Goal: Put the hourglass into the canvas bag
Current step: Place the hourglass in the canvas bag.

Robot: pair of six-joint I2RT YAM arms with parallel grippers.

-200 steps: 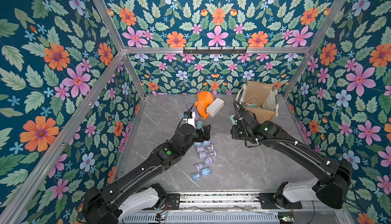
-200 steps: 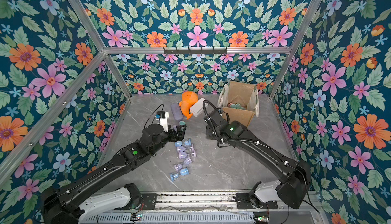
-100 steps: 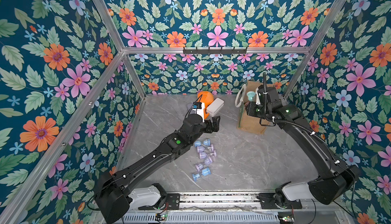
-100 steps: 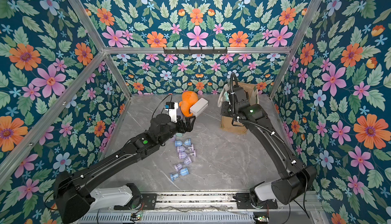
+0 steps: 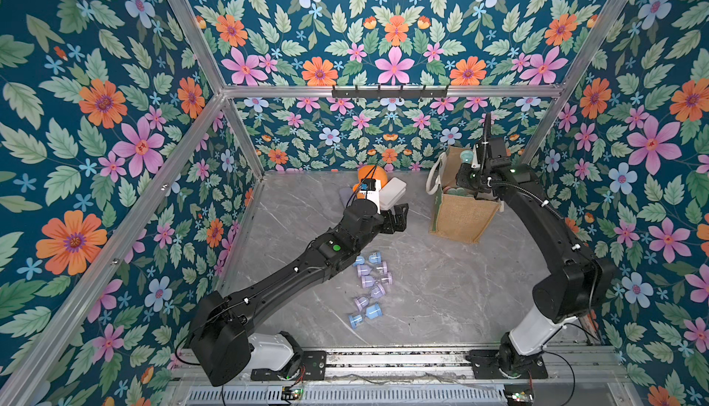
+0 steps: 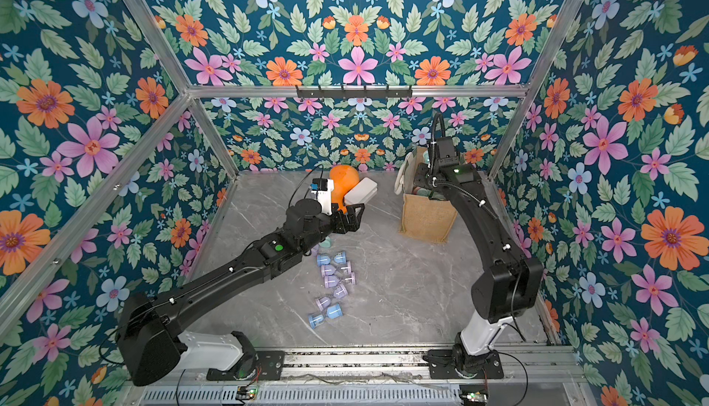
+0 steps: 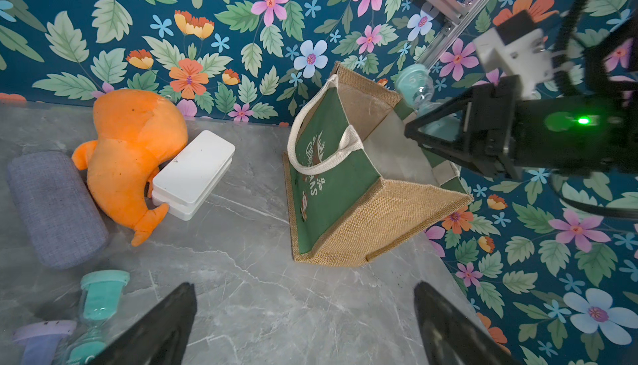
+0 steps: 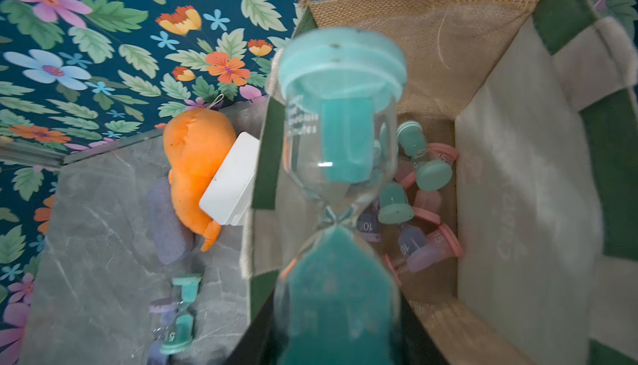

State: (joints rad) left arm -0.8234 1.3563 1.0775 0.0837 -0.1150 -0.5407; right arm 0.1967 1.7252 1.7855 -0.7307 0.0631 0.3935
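Top views first: the canvas bag (image 5: 460,220) stands upright, boxy, in coarse tan jute. The right gripper (image 5: 462,173) hangs directly over its open mouth. The fingers are clamped on the hourglass (image 5: 465,156), teal-capped, which is above the bag's rim and not yet inside. The left gripper (image 5: 399,214) sits well apart from the bag, empty. Spare hourglasses (image 5: 368,281), blue and lilac, lie scattered on the grey marbled tabletop (image 5: 441,289), even further from the bag.

Over to the left wrist: we see its two black fingers (image 7: 158,325) spread wide, bare marble between them. The bag's outer panel is dark green with white printing (the cream loop handle (image 7: 328,159) covers part, so we read only "MAS" at the end). Off the bag's handle side lie a smooth white box (image 7: 193,173), a plush orange toy (image 7: 131,159) and a grey woven-fabric roll (image 7: 55,208).

Right wrist now: the hourglass fills the frame, clear glass pinched to a narrow waist. Teal sand packs the nearer bulb, and "minutes" is printed on the glass. On the bag's floor we spot a heap of hourglasses (image 8: 414,187), teal, pink and lilac, marked "10" and "15".
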